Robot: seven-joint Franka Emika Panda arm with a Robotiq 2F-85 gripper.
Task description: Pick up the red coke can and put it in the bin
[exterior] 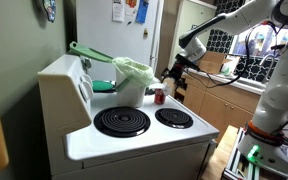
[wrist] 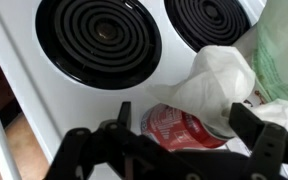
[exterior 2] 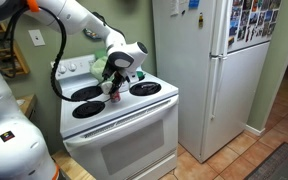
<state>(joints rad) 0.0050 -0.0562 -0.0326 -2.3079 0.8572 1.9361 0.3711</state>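
The red coke can (wrist: 179, 128) stands on the white stove top between the burners and the bin, and it also shows in both exterior views (exterior: 160, 96) (exterior 2: 113, 94). The bin (exterior: 131, 80), pale and lined with a crinkled light-green bag, stands just behind the can at the back of the stove (exterior 2: 101, 67). My gripper (wrist: 184, 120) is open, with one finger on each side of the can, low over the stove (exterior: 170, 78) (exterior 2: 120, 72). A crumpled white sheet (wrist: 216, 75) overlaps the can's far end.
Two black coil burners (wrist: 96, 35) (wrist: 212, 15) lie beside the can. A flat darker-green piece (exterior: 89, 52) rests on the stove's back panel. A white fridge (exterior 2: 199, 70) stands next to the stove. Shelves and clutter (exterior: 229, 60) stand behind the arm.
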